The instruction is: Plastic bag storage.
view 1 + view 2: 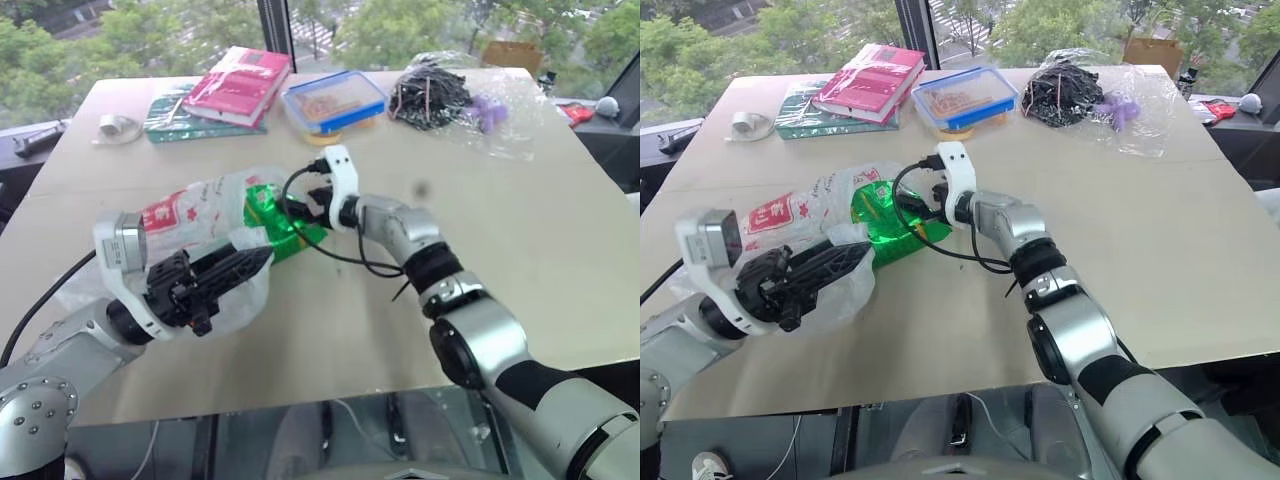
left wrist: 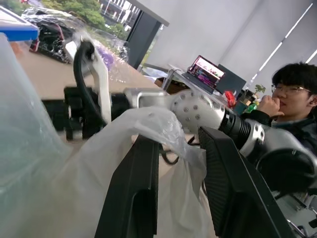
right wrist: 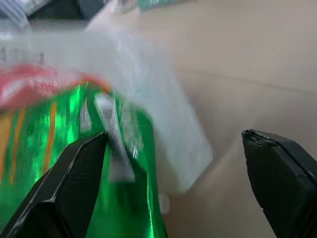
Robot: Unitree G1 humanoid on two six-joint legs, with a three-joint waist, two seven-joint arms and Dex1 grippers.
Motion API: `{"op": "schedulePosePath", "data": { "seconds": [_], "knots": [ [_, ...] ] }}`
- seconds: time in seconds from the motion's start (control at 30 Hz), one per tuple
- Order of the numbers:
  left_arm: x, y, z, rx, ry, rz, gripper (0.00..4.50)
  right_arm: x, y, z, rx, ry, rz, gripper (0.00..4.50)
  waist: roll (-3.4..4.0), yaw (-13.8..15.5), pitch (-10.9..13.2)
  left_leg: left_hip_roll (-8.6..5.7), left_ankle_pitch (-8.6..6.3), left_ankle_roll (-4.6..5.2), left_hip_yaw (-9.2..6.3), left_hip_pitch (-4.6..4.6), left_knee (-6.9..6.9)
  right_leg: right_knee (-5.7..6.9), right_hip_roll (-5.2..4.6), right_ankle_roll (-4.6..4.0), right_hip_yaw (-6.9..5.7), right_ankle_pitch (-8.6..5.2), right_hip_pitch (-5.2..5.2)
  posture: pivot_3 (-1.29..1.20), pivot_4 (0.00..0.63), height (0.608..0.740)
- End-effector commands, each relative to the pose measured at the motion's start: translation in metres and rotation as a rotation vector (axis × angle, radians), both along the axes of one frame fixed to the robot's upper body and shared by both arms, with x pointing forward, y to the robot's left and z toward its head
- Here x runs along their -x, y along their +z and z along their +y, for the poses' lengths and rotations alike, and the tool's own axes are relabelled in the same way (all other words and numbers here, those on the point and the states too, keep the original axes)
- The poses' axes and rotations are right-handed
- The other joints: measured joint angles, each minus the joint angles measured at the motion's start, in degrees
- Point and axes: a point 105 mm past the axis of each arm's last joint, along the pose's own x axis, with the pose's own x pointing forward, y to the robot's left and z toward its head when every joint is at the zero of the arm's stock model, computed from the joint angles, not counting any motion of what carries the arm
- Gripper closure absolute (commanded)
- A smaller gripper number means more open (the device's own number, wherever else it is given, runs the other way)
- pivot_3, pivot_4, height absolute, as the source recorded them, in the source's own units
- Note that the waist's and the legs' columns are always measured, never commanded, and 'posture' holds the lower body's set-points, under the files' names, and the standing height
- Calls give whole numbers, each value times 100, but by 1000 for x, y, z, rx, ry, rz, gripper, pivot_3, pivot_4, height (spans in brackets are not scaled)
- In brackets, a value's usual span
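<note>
while the bag lies half-gathered: storage looks barely begun
plastic bag: thin crinkly translucent-white plastic bag (image 1: 200, 215) with red print, near-left on the pale wooden table (image 1: 560, 250)
left gripper (image 2: 176, 163): partly open around a fold of the bag, likely to anchor it
right gripper (image 3: 173, 168): spread wide, holding nothing, at the shiny green snack packet (image 1: 280, 222) touching the bag, probably to grasp it

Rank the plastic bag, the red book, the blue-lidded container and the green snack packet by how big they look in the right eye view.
1. The plastic bag, clearly largest.
2. The red book.
3. The blue-lidded container, close to the book in apparent size.
4. The green snack packet, though the bag covers part of it, so its rank is unsure.
</note>
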Motion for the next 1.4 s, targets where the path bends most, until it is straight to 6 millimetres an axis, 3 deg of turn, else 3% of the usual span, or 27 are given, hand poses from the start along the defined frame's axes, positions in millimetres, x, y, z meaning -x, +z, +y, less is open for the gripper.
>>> {"op": "schedulePosePath", "data": {
  "seconds": [0.03,0.1,0.17,0.23,0.3,0.47,0.5,0.63,0.73,0.93,1.03,1.1,1.2,1.27,1.37,1.4],
  "knots": [
    [7,6,-2,-32,-5,-58,3190,3,29,21,-99,21,-38,86,0,-1,0,1,0,0,1,0,0,-2,0,0,0,0,0,0,150,740],
    [10,-1,0,-44,-2,-51,3190,5,32,25,-105,34,-43,86,-1,-1,-1,1,-1,0,1,-1,0,-4,-2,0,1,0,1,0,150,740],
    [13,-9,4,-51,7,-47,3190,7,27,30,-65,46,-61,460,0,-2,0,0,0,0,3,-1,-2,-7,-5,0,1,0,1,0,150,740],
    [14,-13,6,-54,15,-54,3190,9,19,33,-25,56,-70,1159,1,-6,1,-1,0,0,3,-2,-4,-9,-6,0,1,0,0,0,150,740],
    [15,-14,8,-54,24,-61,3190,7,14,30,-12,49,-70,2130,1,-3,1,0,0,0,2,-2,-4,-8,-5,-1,-1,0,0,0,150,740],
    [10,-25,15,-92,75,-48,3190,-18,30,-10,-85,-73,-71,4401,1,5,0,0,-1,0,0,-2,-4,-6,-9,-1,-3,0,0,0,150,740],
    [8,-28,16,-93,85,-35,3190,-23,39,-21,-131,-100,-60,4467,1,9,0,0,-1,1,0,-2,-4,-6,-10,-1,-4,0,0,0,150,740],
    [-9,-26,15,-72,121,-25,4471,-39,81,-80,-338,-212,-23,4500,3,115,2,-7,-1,3,-15,-9,-2,-8,-21,0,-23,0,6,0,150,740],
    [-16,-14,5,-28,92,-41,4471,-37,101,-114,-401,-265,-44,4500,2,152,1,-11,-4,7,-18,-10,0,-13,-27,0,-28,0,12,0,150,740],
    [-22,7,-7,35,23,-54,4471,-19,115,-158,-429,-360,-80,4500,3,140,2,-8,-12,23,-12,-9,-2,-11,-25,1,-24,0,9,0,150,740],
    [-28,20,-16,64,-14,-52,4471,-12,119,-170,-402,-393,-107,4500,5,149,3,-8,-13,26,-14,-10,2,-2,-24,2,-26,1,8,0,150,740],
    [-27,10,-27,-46,-45,-45,4471,-10,116,-174,-376,-409,-109,4500,6,127,3,-10,-13,27,-12,-5,4,2,-22,2,-23,1,9,0,150,740],
    [-20,-11,-41,-190,-137,14,4471,-12,96,-183,-272,-462,-108,4500,5,107,2,-22,-14,27,-7,-2,3,-1,-14,2,-15,0,11,0,150,740],
    [-10,-28,-55,-371,-233,-18,3941,-11,80,-191,-231,-489,-95,4500,5,109,2,-23,-14,27,-8,-5,3,-6,-13,2,-17,0,10,0,150,740],
    [-17,-48,-65,-501,-251,-62,2809,-5,67,-196,-207,-511,-82,4500,13,116,4,-26,-14,28,-1,-6,1,-9,-12,3,-9,0,10,0,150,740],
    [-18,-53,-69,-529,-276,-77,2809,-3,63,-197,-193,-519,-81,4500,13,120,4,-27,-14,28,-1,-5,1,-8,-11,3,-10,0,9,0,150,740]
  ]
}}
